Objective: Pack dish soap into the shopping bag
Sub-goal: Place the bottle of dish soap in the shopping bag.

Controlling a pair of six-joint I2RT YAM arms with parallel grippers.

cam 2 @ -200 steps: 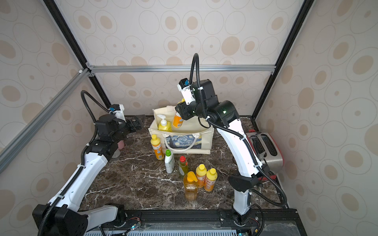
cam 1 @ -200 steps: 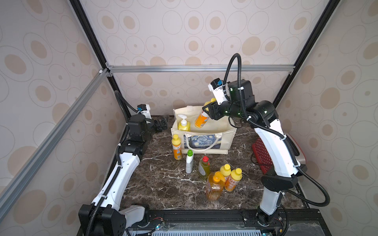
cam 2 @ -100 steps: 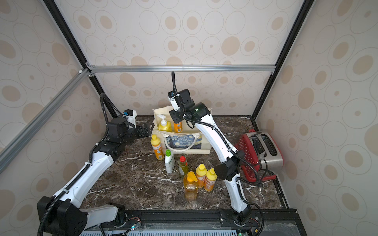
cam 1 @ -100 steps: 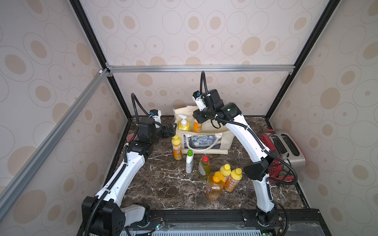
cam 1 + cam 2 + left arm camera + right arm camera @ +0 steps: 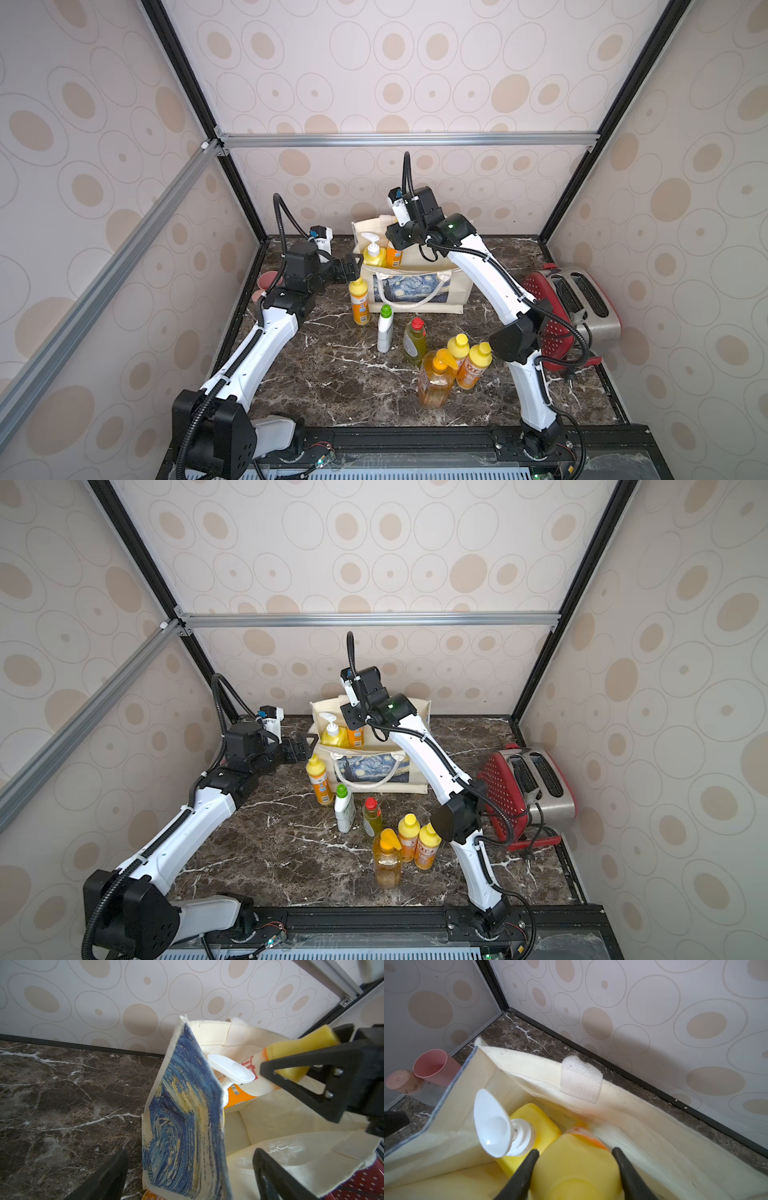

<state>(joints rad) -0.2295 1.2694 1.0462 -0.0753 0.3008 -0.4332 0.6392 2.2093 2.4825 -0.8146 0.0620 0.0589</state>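
Dish soap [image 5: 577, 1167] between fingers [image 5: 523, 1174]; top views hide grip.

A: What's where on the table [image 5: 332, 374]?
B: Bag [image 5: 457, 282] stands back-centre. In its L end: pump btl [image 5: 373, 254], leaning btl [image 5: 393, 257] just R of it.
A: Outside it?
B: Corner btl [image 5: 360, 301] just beside bag's front-L corner. Before that, mid-L btl [image 5: 385, 330], mid-R btl [image 5: 414, 343] beside it. Nearer front, front pump btl [image 5: 434, 380] just front-L of L small btl [image 5: 457, 353] & R small btl [image 5: 473, 368]. Toaster [image 5: 582, 299] R of bag. Cup [image 5: 433, 1068], jar [image 5: 403, 1082] beside it, by L wall.
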